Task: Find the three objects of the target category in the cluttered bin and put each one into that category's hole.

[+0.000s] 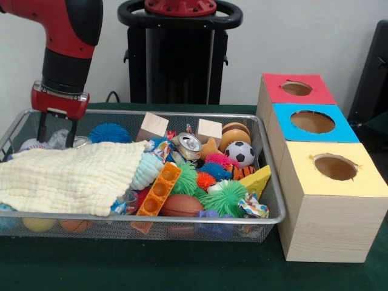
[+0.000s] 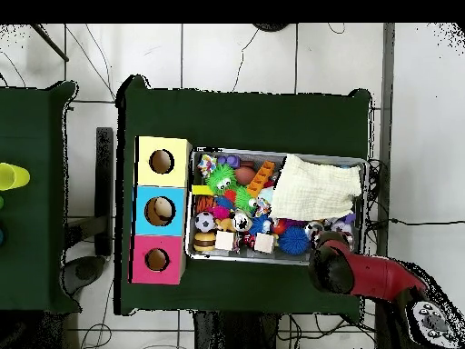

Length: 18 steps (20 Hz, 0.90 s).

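Between the open pincer's (image 1: 57,128) prongs: a clear bottle (image 1: 60,138).

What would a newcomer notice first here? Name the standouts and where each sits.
First the pale yellow cloth draped over the left half of the wire basket in the front view, with bright toys heaped to its right, a silver can among them. Next, the row of three boxes right of the basket: red top farthest, blue middle, yellow nearest. The red arm's tool dips into the basket's far left corner.

Nothing readable is showing on the toys, the silver drink can (image 1: 189,144) or the three colour-topped wooden boxes.
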Available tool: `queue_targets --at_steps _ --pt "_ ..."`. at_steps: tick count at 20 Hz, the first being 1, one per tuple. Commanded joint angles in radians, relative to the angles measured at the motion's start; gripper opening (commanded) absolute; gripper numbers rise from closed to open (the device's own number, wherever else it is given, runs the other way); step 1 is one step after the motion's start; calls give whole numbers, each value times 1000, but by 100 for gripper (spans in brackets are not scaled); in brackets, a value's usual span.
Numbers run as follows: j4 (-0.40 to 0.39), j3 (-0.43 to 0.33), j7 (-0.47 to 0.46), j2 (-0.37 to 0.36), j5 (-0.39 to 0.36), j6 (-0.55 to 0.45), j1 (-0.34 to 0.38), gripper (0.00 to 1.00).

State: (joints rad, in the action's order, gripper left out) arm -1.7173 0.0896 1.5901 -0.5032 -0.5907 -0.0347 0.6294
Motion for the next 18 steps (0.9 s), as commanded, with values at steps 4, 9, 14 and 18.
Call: queue_targets --at_steps 4,9,14,18 --pt "68 -34 58 55 -56 15 1 100" --pt "52 -53 32 40 -62 -32 17 100" --pt "34 -71 21 32 -66 -59 30 100" --pt "39 -76 19 52 -70 -58 32 100"
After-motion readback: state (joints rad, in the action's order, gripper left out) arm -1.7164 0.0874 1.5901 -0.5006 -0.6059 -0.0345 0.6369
